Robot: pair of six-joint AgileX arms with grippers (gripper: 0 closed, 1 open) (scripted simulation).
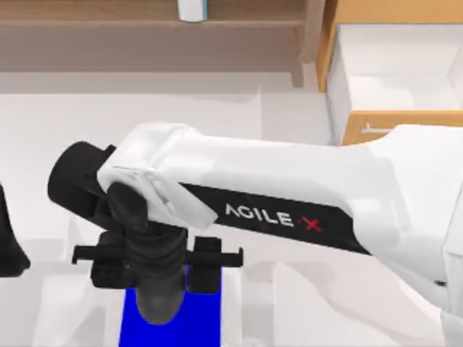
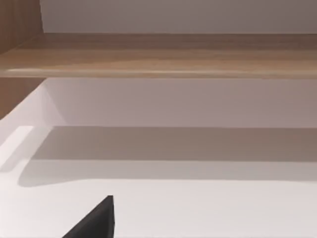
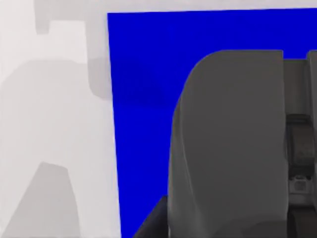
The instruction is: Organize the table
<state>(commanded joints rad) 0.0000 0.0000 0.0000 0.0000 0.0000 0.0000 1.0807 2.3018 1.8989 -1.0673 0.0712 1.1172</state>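
My right arm reaches from the right across the white table [image 1: 43,123] to its front left. Its gripper [image 1: 157,278] hangs over a bright blue mat [image 1: 206,318], shut on a dark grey rounded object [image 1: 155,300]. The right wrist view has that grey object [image 3: 228,148] large and close above the blue mat [image 3: 143,99], with a dark fingertip [image 3: 148,223] beside it and white table [image 3: 54,148] off the mat's edge. My left gripper [image 1: 9,246] is parked at the table's left edge; one black fingertip [image 2: 96,220] of it pokes over the table [image 2: 208,208].
A light-wood drawer cabinet [image 1: 394,119] stands at the back right with its white drawer [image 1: 394,72] pulled open and a silver handle [image 1: 376,130]. A wooden shelf [image 1: 145,43] runs along the back, with a white and blue container [image 1: 193,9] on it.
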